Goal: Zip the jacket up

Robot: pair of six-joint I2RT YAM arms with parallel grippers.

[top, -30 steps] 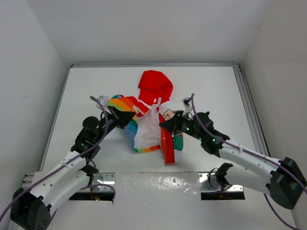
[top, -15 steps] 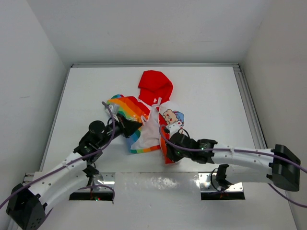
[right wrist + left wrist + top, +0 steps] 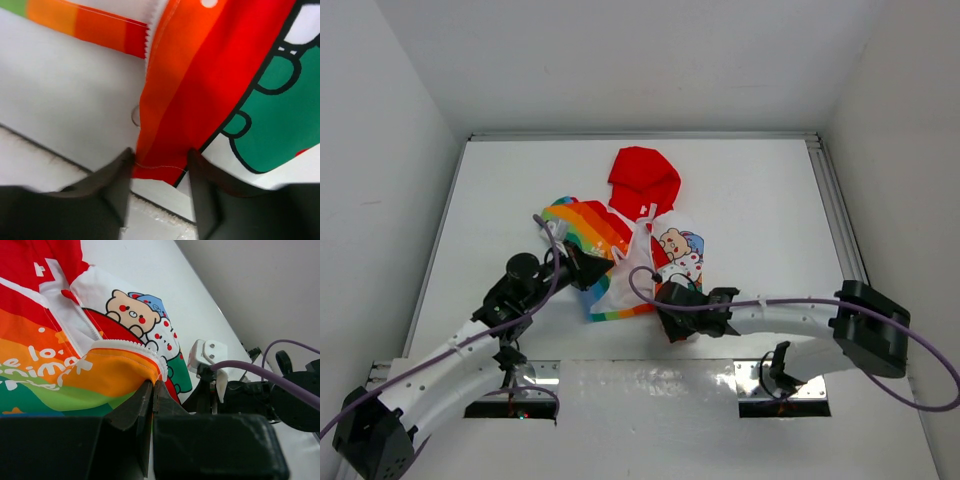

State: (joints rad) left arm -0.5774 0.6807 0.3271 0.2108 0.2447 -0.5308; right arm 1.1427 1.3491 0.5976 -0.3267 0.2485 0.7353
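Left hand pinched tight on jacket edge; right hand wide, straddling jacket's red bottom corner.

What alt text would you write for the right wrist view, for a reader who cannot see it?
The right claw stands open over the white table, its two dark fingers on either side of the red-orange bottom corner of the jacket. A green cartoon print shows at the right, a rainbow-striped edge at the top left.

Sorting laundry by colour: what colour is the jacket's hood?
Plain red; the hood shows best in the top external view.
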